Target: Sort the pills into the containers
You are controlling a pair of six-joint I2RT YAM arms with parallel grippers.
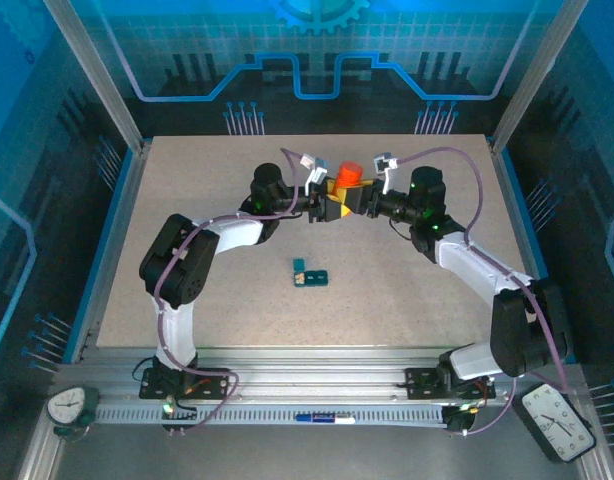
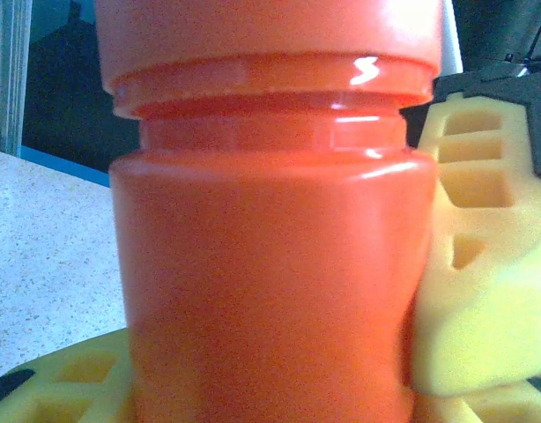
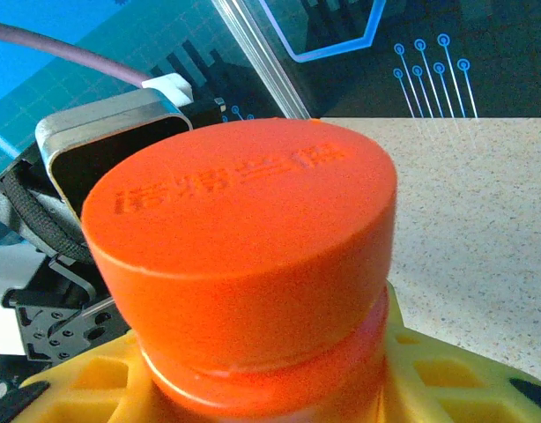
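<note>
An orange bottle (image 1: 348,175) with its cap on stands upright, held above the back middle of the table between both arms. My left gripper (image 1: 334,203) is shut on the bottle's body (image 2: 270,264), which spans the gap between its yellow fingers (image 2: 63,388). My right gripper (image 1: 361,198) comes from the other side, its yellow fingers (image 3: 447,370) shut around the neck just under the cap (image 3: 244,229). The containers (image 1: 310,274), a small dark-teal strip of joined cells, lie on the table nearer to me, apart from both grippers. The pills are out of view.
The speckled table (image 1: 207,302) has aluminium posts at its back corners and a rail along its near edge. Two clocks (image 1: 67,405) (image 1: 557,420) rest by the rail's ends. The right gripper's finger (image 2: 491,256) presses close beside the bottle.
</note>
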